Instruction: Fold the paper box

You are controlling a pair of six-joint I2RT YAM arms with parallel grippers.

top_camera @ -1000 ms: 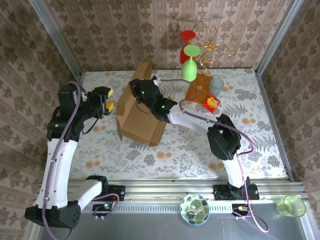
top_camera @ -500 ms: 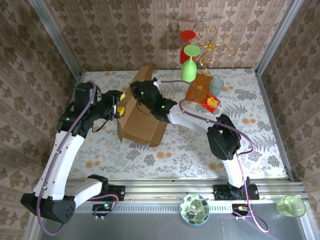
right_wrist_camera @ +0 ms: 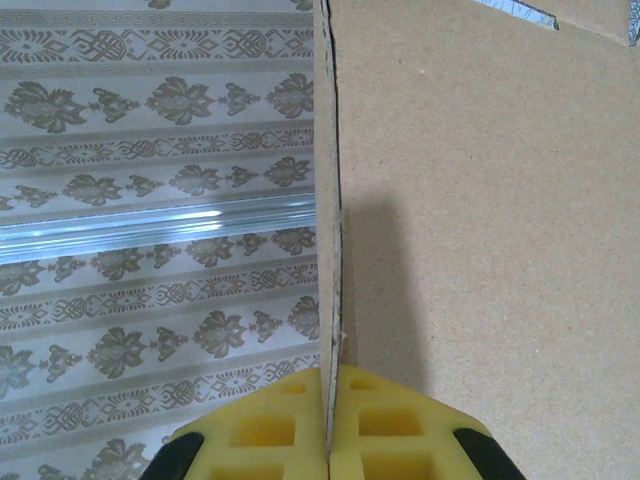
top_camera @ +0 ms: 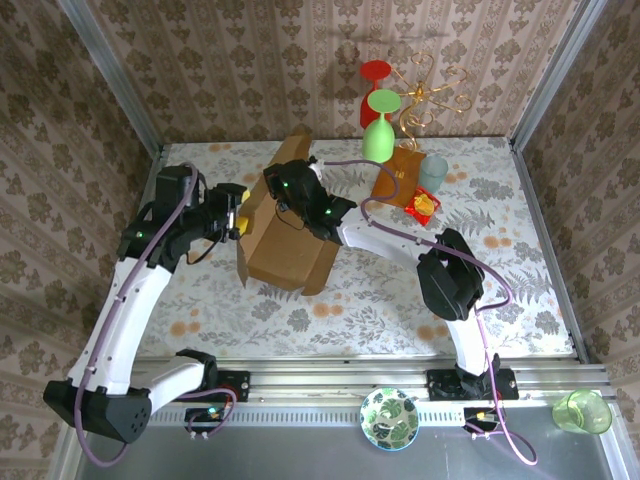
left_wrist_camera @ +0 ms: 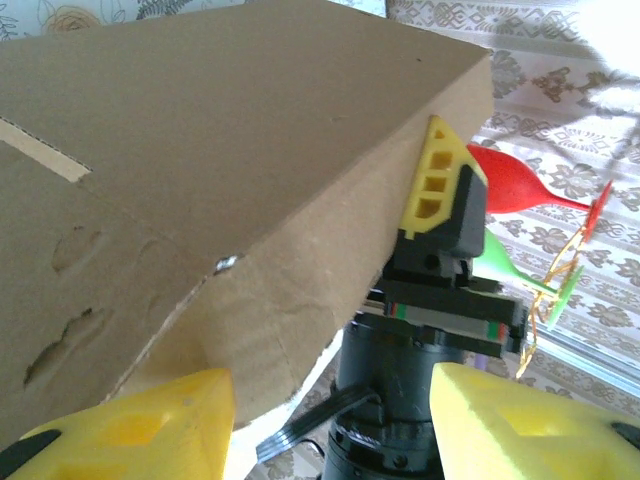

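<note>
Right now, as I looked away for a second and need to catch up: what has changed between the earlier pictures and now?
The left arm swung right, bringing the left jaws, open, up to the left edge of the paper box without gripping it. Unchanged: the right jaws stay shut on the edge of a box panel, and the box has barely shifted.

Big brown paper box (top_camera: 285, 245) partly folded, tilted, one flap sticking up, standing on the left part of the worktop (top_camera: 350, 310).
</note>
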